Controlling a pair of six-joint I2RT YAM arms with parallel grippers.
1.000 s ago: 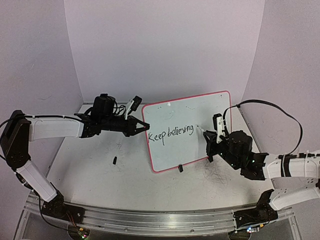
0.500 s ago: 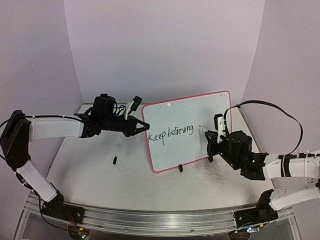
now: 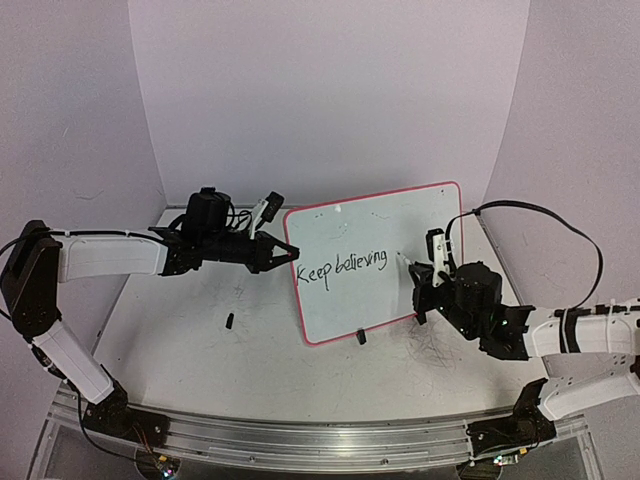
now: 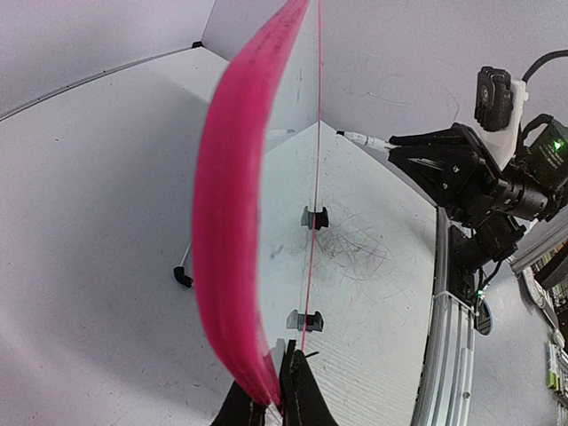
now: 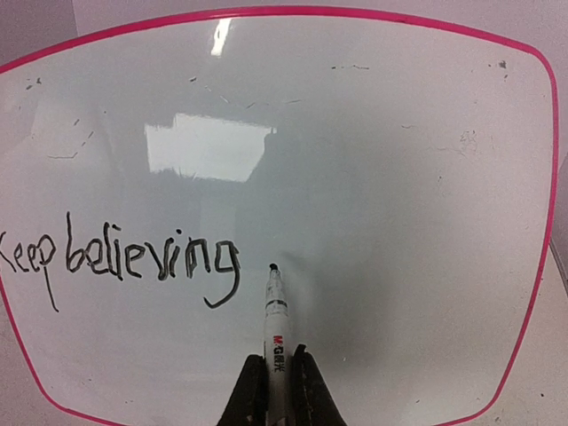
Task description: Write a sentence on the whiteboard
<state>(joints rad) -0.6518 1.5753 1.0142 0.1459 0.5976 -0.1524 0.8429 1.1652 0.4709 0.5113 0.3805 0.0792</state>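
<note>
The left gripper pinches the whiteboard rim; the right gripper pinches a marker, its tip just right of the sentence

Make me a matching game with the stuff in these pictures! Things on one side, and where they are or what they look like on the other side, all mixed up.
Things:
1. whiteboard
2. marker
3. sentence
4. small black piece

Descriptions:
A. black handwritten letters, just left of the marker tip
B. pink-red rim, clamped at its edge by the left pincer
C. white body, gripped in the right pincer
D. lying by itself on the table, apart from both arms

Right pairs: 1-B, 2-C, 3-A, 4-D.
</note>
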